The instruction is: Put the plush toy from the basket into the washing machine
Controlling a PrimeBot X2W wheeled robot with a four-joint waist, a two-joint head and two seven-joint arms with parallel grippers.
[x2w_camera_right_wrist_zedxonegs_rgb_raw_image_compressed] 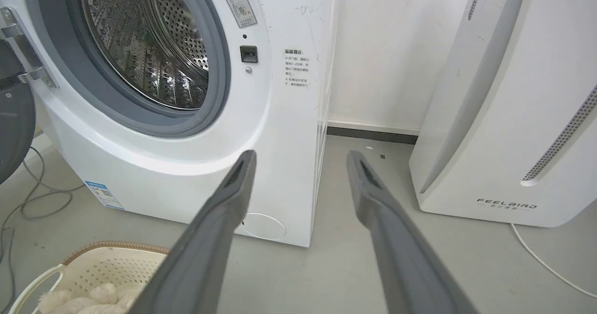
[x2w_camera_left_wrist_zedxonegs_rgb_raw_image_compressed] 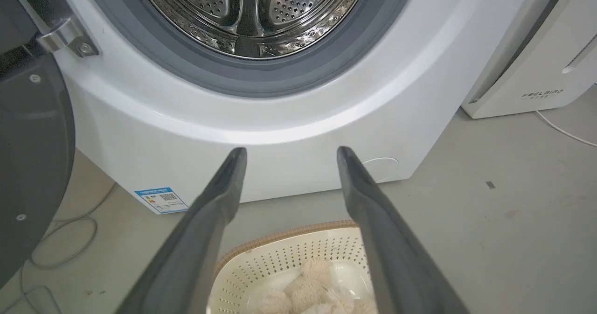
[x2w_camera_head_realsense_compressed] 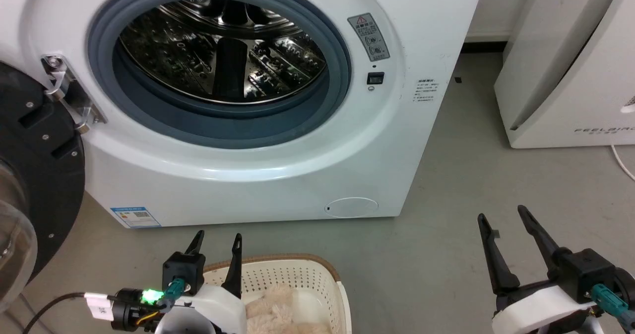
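The white washing machine (x2w_camera_head_realsense_compressed: pixel 258 175) fills the upper head view, its grey-ringed opening showing the steel drum (x2w_camera_head_realsense_compressed: pixel 223 46), its black-framed door (x2w_camera_head_realsense_compressed: pixel 34 175) swung wide at the left. At the bottom sits the cream basket (x2w_camera_head_realsense_compressed: pixel 297 274) with the fluffy plush toy (x2w_camera_head_realsense_compressed: pixel 273 309) lying inside; the toy (x2w_camera_left_wrist_zedxonegs_rgb_raw_image_compressed: pixel 303 290) and basket (x2w_camera_left_wrist_zedxonegs_rgb_raw_image_compressed: pixel 280 253) also appear in the left wrist view. My left gripper (x2w_camera_head_realsense_compressed: pixel 218 239) hangs open above the basket's far-left rim, fingers empty. My right gripper (x2w_camera_head_realsense_compressed: pixel 502 216) stands open over bare floor at the lower right, holding nothing.
A plain white appliance lettered "FEELBIRD" (x2w_camera_head_realsense_compressed: pixel 570 76) stands to the right of the machine, a white cord (x2w_camera_head_realsense_compressed: pixel 622 160) trailing from it. Grey cables (x2w_camera_left_wrist_zedxonegs_rgb_raw_image_compressed: pixel 60 239) lie on the floor under the open door. Grey floor (x2w_camera_head_realsense_compressed: pixel 446 200) stretches between machine and appliance.
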